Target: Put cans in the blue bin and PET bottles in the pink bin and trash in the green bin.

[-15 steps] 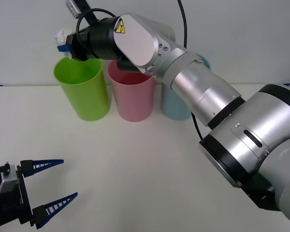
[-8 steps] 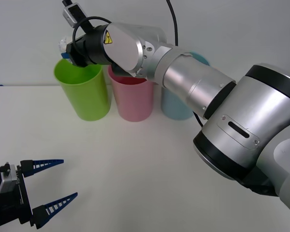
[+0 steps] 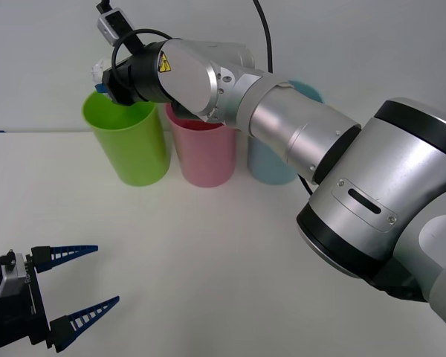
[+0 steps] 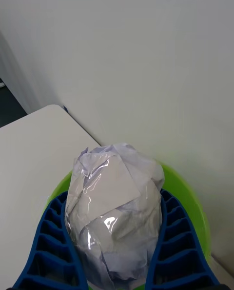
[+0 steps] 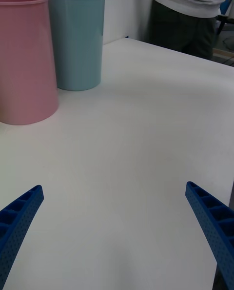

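So the big white surface (image 3: 208,253) carries three tall bins in a row at the far side, and the right arm stretches all the way across it so the right tool (image 3: 104,78) ends up parked over the mouth of the green bin (image 3: 130,145), which sits directly beneath it. Makes sense, since that's the bin trash belongs in. The pink bin (image 3: 206,152) stands just beside the green one, under the arm's wrist section rather than under the tool, and the blue bin (image 3: 271,160) is one further along, mostly hidden behind the arm. In the right wrist view the two blue ribbed fingers (image 4: 53,241) are clamped on either side of the trash (image 4: 114,207), a crumpled whitish wad of film, and the green rim curves around right below it, so the wad looks lined up to fall inside once let go. My guess is the next step is just spreading the fingers; the only thing I'd worry about is the light film clinging to a finger instead of falling. The left tool (image 3: 78,286) hangs back at the near edge of the surface, well apart from the bins, fingers spread wide with nothing between them, pointed toward the pink and blue bins, basically waiting its turn.
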Available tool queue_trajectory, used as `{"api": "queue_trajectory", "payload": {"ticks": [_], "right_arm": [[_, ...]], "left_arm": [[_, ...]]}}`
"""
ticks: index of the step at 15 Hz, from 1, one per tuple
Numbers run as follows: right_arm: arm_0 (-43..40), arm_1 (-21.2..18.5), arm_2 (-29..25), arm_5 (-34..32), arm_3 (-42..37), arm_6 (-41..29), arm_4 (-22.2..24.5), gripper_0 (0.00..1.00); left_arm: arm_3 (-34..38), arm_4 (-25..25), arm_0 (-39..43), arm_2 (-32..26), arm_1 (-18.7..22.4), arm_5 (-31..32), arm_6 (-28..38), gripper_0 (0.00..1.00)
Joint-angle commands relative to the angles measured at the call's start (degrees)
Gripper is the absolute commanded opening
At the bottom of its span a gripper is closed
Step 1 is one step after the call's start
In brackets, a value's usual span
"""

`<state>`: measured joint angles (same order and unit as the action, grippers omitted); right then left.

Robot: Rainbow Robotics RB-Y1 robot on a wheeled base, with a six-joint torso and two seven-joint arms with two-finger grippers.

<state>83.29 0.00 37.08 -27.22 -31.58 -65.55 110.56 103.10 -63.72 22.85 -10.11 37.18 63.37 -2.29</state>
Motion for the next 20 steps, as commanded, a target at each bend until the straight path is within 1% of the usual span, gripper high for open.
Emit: {"api": "queue_trajectory", "payload": {"ticks": [1,5,6,7,8,9,10,11,13,20], "right_arm": [[-0.1,0.1,0.0,0.2,0.0,-0.5,0.0,0.0],[-0.1,0.1,0.0,0.2,-0.1,-0.7,0.0,0.0],[-0.1,0.1,0.1,0.2,0.0,-0.8,0.0,0.02],[-0.1,0.1,0.9,1.1,-0.1,-0.5,0.2,0.48],[-0.1,0.1,2.1,2.0,-0.1,-0.8,0.2,0.75],[-0.1,0.1,3.6,2.7,-0.1,-1.8,0.0,0.86],[-0.1,0.1,4.9,3.5,-0.1,-3.2,-0.2,0.91],[-0.1,0.1,6.2,4.5,-0.1,-3.3,-0.7,0.94],[-0.1,0.1,6.2,4.5,-0.1,-3.1,-1.6,0.97],[-0.1,0.1,6.1,4.5,0.0,-2.9,-2.0,0.99]], "left_arm": [[0.0,0.0,0.0,0.0,0.0,0.0,0.0,1.0],[0.0,0.0,0.0,0.0,0.0,0.0,0.0,1.0],[0.0,0.0,0.0,0.0,0.0,0.0,0.0,1.0],[0.0,0.0,0.0,0.0,0.0,0.0,0.0,1.0],[0.0,0.0,0.0,0.0,0.0,0.0,0.0,1.0],[0.0,0.0,0.0,0.0,0.0,0.0,0.0,1.0],[0.0,0.0,0.0,0.0,0.0,0.0,0.0,1.0],[0.0,0.0,0.0,0.0,0.0,0.0,0.0,1.0],[0.0,0.0,0.0,0.0,0.0,0.0,0.0,1.0],[0.0,0.0,0.0,0.0,0.0,0.0,0.0,1.0]]}}
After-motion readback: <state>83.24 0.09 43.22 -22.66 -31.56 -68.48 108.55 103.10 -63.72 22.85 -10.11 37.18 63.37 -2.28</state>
